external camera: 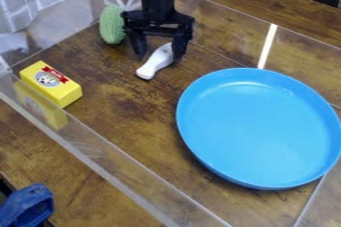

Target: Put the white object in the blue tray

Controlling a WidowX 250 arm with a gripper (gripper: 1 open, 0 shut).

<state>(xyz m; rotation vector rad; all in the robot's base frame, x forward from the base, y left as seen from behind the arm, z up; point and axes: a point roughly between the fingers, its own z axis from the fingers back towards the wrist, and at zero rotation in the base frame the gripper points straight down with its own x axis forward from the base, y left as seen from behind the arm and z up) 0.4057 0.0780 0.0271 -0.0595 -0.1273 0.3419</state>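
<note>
Tray point(256, 126) is sitting near and to the right, and I am seeing nothing lying in it, so the placing part of the job is not done. Nearer on the left, a yellow box point(48, 84) is lying on the table point(120, 131), well apart from everything that matters.

Going farther back, the fish point(155, 63) is lying on the wood just beyond the tray's far-left rim, near it but not touching as far as I can tell. I am holding the gripper point(158, 44) pointing straight down over the fish's far end, with the fingers spread wide to either side of it. Nothing is clamped; I judge the fish is resting on the table, not lifted. Whether the fingertips are touching wood I cannot tell.

Beyond that, a green oval point(114, 25) is sitting just left of the gripper, close enough that I am watching it.

So I am reckoning the task is in its early part: closing, lifting, carrying right and releasing over the tray are all left.
</note>
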